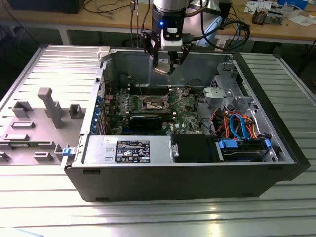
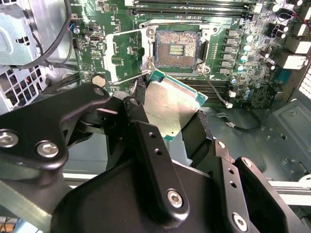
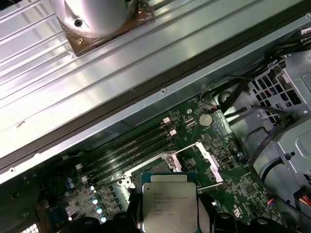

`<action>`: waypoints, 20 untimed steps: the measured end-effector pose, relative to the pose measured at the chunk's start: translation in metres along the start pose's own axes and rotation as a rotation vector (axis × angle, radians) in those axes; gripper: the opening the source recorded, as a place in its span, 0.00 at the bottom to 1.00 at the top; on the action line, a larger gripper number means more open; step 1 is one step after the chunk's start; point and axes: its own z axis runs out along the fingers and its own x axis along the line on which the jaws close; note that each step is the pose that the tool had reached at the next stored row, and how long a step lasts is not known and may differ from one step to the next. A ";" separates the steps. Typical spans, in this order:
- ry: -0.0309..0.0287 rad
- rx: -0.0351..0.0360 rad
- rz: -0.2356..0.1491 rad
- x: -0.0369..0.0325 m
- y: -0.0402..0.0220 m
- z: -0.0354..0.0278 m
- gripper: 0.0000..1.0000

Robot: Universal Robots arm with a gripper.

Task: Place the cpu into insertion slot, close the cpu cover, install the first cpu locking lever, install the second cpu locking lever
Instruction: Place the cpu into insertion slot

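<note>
My gripper hangs over the open computer case, shut on the cpu, a flat square chip with a silvery top and green edge. In both wrist views the black fingers clamp the chip's two opposite sides. The cpu is held tilted, well above the motherboard. Below it the insertion slot lies open and bare, its pin field showing. The cpu cover, a thin silvery frame, is swung up beside the slot. A thin locking lever sticks out loose near the slot's corner.
Memory slots run along one side of the slot. A long black card, a power supply and a drive cage with coloured cables fill the case. The case walls surround the board. A grey fixture tray lies at the exterior view's left.
</note>
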 end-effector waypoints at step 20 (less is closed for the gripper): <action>-0.0035 -0.0007 0.039 0.0000 0.0000 0.0000 0.55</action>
